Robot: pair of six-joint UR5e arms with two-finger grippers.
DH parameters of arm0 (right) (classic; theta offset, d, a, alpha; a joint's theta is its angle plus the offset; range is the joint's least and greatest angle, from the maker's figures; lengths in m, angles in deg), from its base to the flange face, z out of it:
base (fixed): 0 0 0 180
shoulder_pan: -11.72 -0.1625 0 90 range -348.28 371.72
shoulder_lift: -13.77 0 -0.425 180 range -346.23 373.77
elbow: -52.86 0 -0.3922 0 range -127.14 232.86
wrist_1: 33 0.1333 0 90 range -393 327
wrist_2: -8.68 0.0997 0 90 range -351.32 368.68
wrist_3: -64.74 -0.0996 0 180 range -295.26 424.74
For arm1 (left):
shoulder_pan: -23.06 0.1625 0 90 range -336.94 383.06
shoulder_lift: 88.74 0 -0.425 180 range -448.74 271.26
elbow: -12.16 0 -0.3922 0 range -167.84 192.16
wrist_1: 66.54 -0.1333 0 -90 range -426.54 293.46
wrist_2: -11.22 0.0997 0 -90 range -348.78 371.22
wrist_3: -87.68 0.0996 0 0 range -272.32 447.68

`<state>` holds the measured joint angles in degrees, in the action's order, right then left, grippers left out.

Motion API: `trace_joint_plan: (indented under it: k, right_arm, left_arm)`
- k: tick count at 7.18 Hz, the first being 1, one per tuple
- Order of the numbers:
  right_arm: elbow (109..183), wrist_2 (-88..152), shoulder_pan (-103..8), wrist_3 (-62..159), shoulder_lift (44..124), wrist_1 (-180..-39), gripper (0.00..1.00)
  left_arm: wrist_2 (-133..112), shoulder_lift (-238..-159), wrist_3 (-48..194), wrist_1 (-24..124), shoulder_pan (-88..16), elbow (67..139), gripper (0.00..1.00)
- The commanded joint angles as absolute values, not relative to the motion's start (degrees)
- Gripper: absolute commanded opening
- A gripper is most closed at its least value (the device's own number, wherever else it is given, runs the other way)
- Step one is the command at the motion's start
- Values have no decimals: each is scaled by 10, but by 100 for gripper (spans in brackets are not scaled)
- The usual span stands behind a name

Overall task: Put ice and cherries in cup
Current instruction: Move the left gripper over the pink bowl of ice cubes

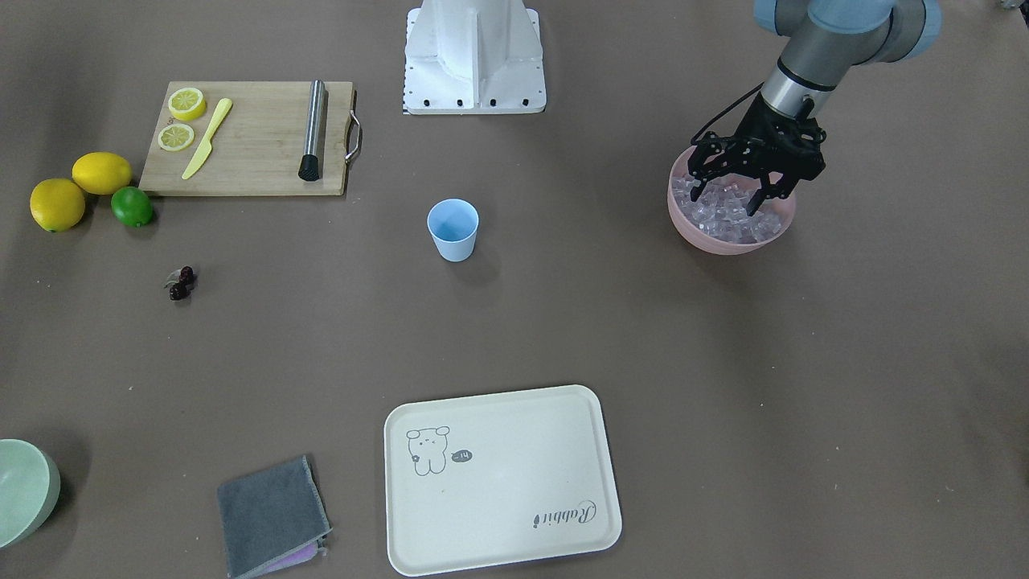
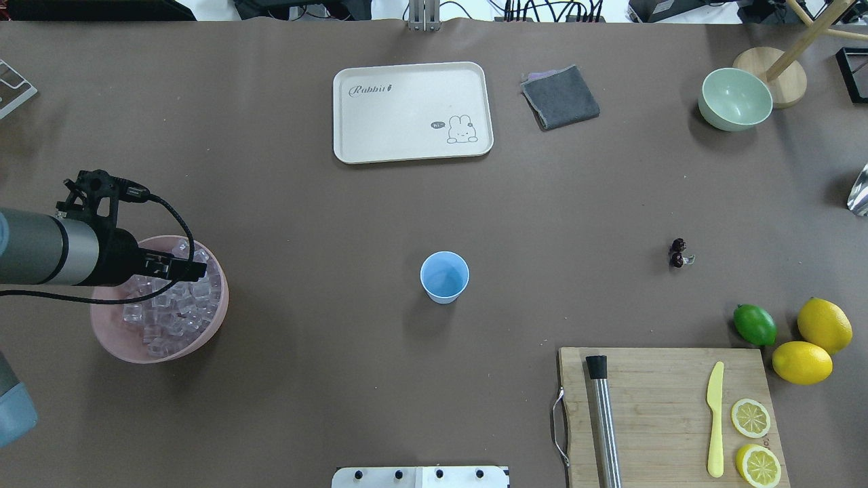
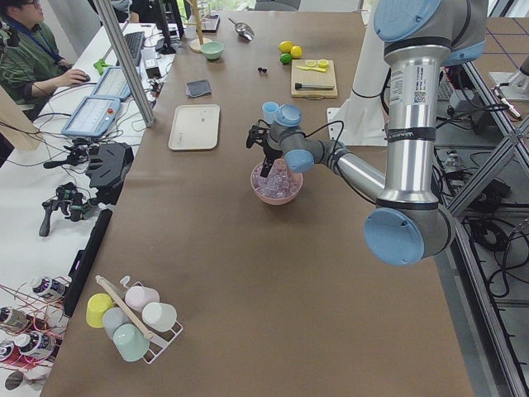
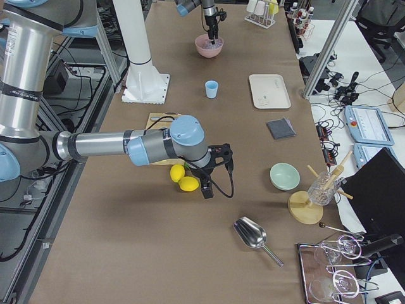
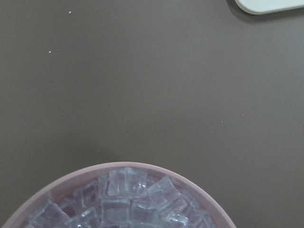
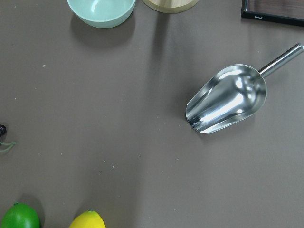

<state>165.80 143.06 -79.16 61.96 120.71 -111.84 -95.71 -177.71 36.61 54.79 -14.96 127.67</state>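
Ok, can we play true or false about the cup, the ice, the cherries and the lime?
1. The cup has ice in it. False: the cup looks empty, and the ice is in the pink bowl.
2. The left gripper is open, right over the ice in the pink bowl. True.
3. The cherries lie on the table, apart from the cup. True.
4. The lime sits inside the cup. False: the lime is on the table next to two lemons.
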Motion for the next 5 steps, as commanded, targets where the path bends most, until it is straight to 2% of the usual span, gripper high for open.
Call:
trace_joint_plan:
  k: [1, 2, 5]
  right_arm:
    - [1658, 1431, -792, 619, 1207, -1118, 100]
    - [1658, 1431, -792, 620, 1207, -1118, 100]
    - [1657, 1431, -792, 619, 1207, -1118, 100]
  left_arm:
    - [-960, -1792, 441, 547, -154, 1263, 90]
    - [-960, -1808, 474, 548, -155, 1244, 94]
    - [-1008, -1809, 488, 547, -172, 1229, 95]
